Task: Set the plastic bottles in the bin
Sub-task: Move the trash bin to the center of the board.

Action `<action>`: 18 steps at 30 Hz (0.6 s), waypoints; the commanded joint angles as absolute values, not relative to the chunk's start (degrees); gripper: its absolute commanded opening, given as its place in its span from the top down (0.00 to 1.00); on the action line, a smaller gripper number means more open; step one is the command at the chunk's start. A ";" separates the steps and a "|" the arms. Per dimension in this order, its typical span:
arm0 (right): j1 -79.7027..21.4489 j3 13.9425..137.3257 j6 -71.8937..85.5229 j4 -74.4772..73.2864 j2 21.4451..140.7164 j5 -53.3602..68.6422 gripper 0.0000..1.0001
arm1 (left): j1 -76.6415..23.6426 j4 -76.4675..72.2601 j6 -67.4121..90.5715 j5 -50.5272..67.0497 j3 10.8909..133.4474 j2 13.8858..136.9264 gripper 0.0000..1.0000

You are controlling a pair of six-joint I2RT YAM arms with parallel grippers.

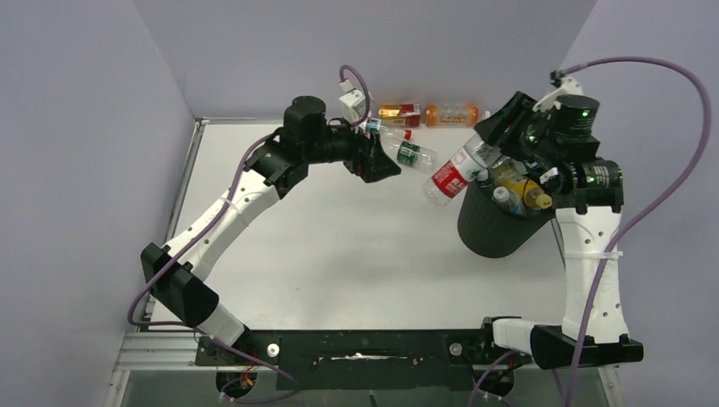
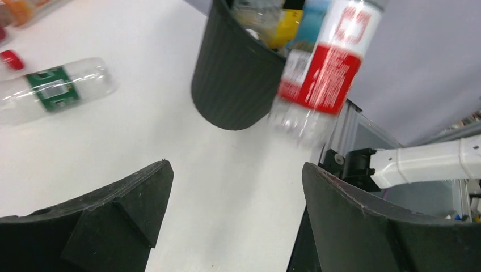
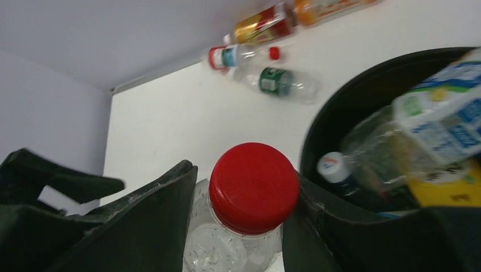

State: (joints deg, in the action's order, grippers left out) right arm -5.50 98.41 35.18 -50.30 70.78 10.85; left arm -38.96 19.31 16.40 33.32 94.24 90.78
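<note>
One red-labelled bottle [image 1: 452, 174] hangs by its neck in the right jaws at the rim of the bin [image 1: 492, 236]; the left jaws gape empty. Several bottles [image 1: 510, 188] fill the bin, and four others [image 1: 411, 154] wait on the desk [image 1: 339, 254] beyond it.

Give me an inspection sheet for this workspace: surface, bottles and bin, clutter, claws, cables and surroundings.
Surface: white table, no spills seen.
Job's things: black bin at the right, with binned bottles inside. A red-labelled bottle is held tilted at its rim. A green-labelled bottle lies on the table. A blue-labelled bottle, red-and-gold bottle and orange bottle lie near the back wall.
Clutter: nothing seen.
Claws: left claw open and empty; right claw shut on the red-labelled bottle just below its red cap.
Cables: a purple cable runs along each arm.
Surroundings: plain grey walls on three sides.
</note>
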 commanded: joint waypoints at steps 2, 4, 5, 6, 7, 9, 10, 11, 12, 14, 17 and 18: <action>2.23 109.38 29.24 -55.84 71.55 0.64 0.59 | -34.09 16.45 17.96 36.01 92.12 84.62 0.15; 2.40 113.10 27.94 -57.11 71.57 -5.17 0.59 | -33.34 16.87 17.89 36.64 91.00 83.60 0.15; 2.40 114.67 27.38 -57.51 71.35 -8.14 0.59 | -33.01 16.94 17.78 36.93 90.54 83.17 0.15; 2.38 115.16 26.90 -57.66 70.95 -10.78 0.59 | -32.77 17.21 17.65 37.25 90.10 82.75 0.15; 2.38 116.67 26.41 -57.84 70.48 -13.71 0.59 | -32.45 17.55 17.44 37.48 89.75 82.46 0.15; 2.40 117.41 25.61 -57.79 69.12 -18.79 0.59 | -31.89 18.41 16.88 37.95 89.06 81.76 0.15; 2.43 117.23 25.12 -57.71 68.43 -21.28 0.59 | -31.64 18.72 16.54 38.15 88.73 81.48 0.15; 2.46 116.98 24.72 -57.81 67.86 -23.52 0.59 | -31.38 18.80 16.25 38.49 88.16 81.04 0.15; 2.45 116.64 24.25 -57.91 67.36 -26.04 0.59 | -31.05 18.76 16.12 38.78 87.56 80.71 0.15; 2.41 115.88 23.26 -57.71 66.61 -30.42 0.58 | -30.49 18.57 15.85 39.78 86.36 79.98 0.14; 2.44 113.14 22.24 -56.47 65.55 -36.62 0.57 | -29.55 18.54 15.58 41.26 84.93 79.27 0.14; 2.46 112.55 21.78 -55.89 65.27 -38.51 0.57 | -29.27 18.73 15.49 41.71 84.61 78.95 0.15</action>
State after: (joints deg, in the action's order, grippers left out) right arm 2.26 114.83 24.75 -58.35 66.13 -26.06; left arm -30.46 19.77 17.06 37.93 85.60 81.73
